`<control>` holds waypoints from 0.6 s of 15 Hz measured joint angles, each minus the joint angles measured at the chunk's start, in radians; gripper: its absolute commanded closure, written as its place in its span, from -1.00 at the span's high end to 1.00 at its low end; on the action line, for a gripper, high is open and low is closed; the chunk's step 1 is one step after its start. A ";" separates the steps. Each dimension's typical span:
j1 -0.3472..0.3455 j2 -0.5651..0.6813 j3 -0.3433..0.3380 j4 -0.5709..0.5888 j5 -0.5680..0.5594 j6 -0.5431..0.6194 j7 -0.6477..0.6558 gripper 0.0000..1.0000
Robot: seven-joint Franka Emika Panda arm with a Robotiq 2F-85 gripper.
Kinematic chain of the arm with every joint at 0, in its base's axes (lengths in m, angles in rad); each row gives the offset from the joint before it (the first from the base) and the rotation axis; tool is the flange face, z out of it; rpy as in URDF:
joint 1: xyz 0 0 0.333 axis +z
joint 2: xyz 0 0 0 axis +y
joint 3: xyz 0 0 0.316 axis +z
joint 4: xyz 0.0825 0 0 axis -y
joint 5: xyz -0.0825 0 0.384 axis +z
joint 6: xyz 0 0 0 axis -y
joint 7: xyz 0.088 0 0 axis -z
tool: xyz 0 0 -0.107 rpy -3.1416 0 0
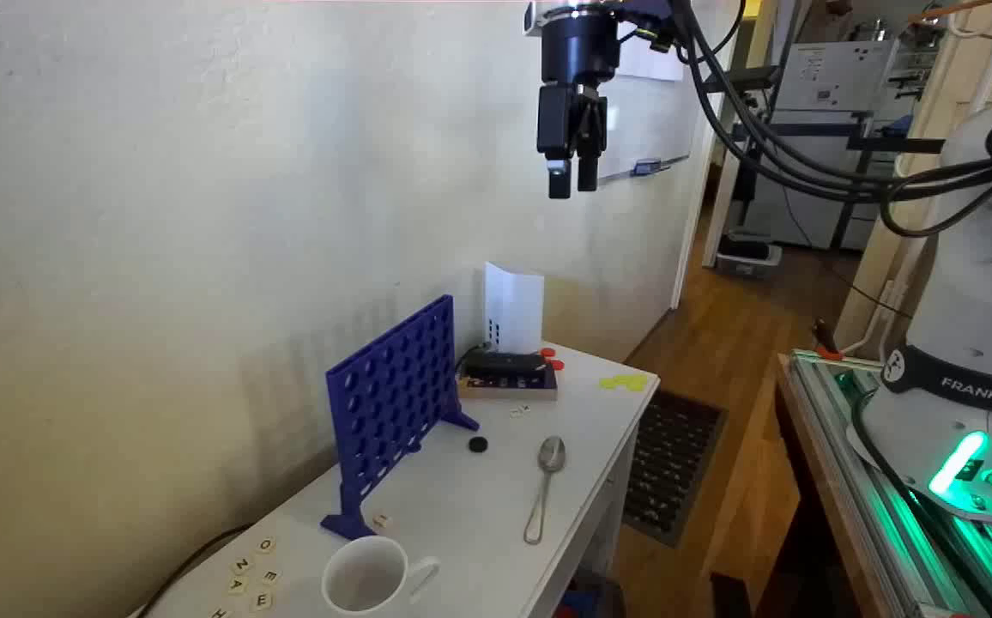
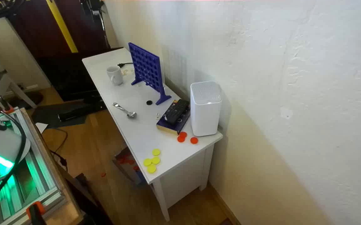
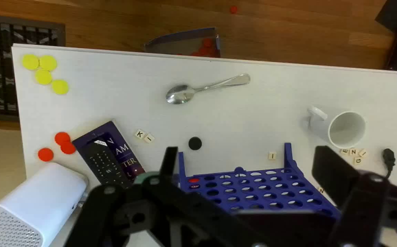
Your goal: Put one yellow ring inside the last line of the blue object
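The end effector [image 1: 574,178] hangs high above the worktop [image 3: 239,120], its fingers [image 3: 168,161] wide apart and nothing between them. The step in hand is probably picking 1 of 4 yellow counters [image 3: 44,77], lying by the corner where the robot-side long edge meets the short end away from the glossy white mug [image 3: 322,125]. The innermost counter [image 3: 60,87], farthest from that corner, seems the easiest choice; coming down level, tips almost brushing the worktop, should help, since something so thin offers little to grip. It then likely needs turning on edge to enter the upright blue Connect 4-style rack [image 1: 393,386], near the opposite long edge; which line counts as last is unclear. The counters look like smooth flat discs, the rack like rigid plastic pierced by round holes.
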 measured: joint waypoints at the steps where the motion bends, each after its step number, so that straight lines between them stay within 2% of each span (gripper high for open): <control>1: 0.000 0.000 0.000 0.000 0.000 0.000 0.000 1.00; 6: 0.000 0.000 0.000 0.000 0.000 0.000 0.000 1.00; 9: -0.010 0.012 -0.012 0.001 0.003 0.066 0.052 1.00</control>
